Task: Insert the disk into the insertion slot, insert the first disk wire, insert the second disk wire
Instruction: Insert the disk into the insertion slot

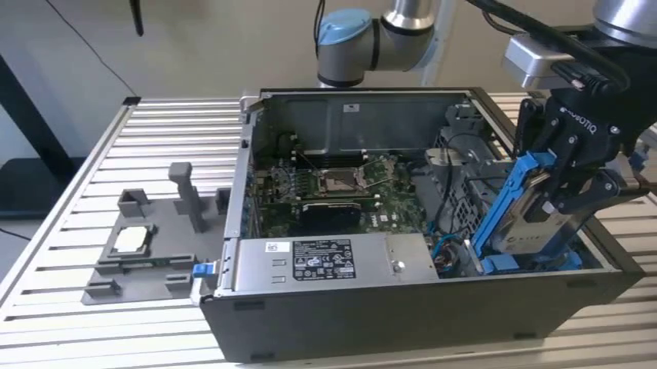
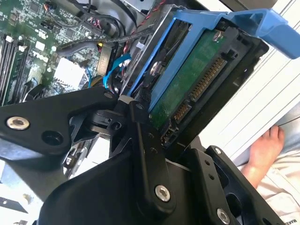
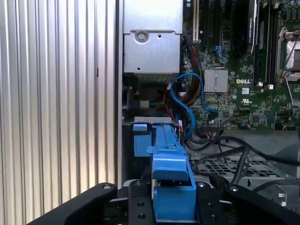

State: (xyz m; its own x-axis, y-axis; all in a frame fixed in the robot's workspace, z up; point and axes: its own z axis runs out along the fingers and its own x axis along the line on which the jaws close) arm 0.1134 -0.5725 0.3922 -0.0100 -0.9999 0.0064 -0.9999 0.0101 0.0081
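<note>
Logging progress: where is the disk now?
On the exterior view's right, the disk stands tilted in the claw, its lower end inside the computer case near the power-supply box.

Silver-grey arm point(image 1: 395, 42) with a light-blue joint cap point(image 1: 339, 31) at 12 o'clock in the exterior view, black cable point(image 1: 513, 17) at 1 o'clock. Matte black gripper point(image 1: 570, 192), linkage-bar fingers, white lettering, silver screws point(image 2: 18, 123) in the second wrist view.

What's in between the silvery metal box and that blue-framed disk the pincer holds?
In the first wrist view, a looped blue cable and thinner coloured wires lie between the power-supply box and the disk.
</note>
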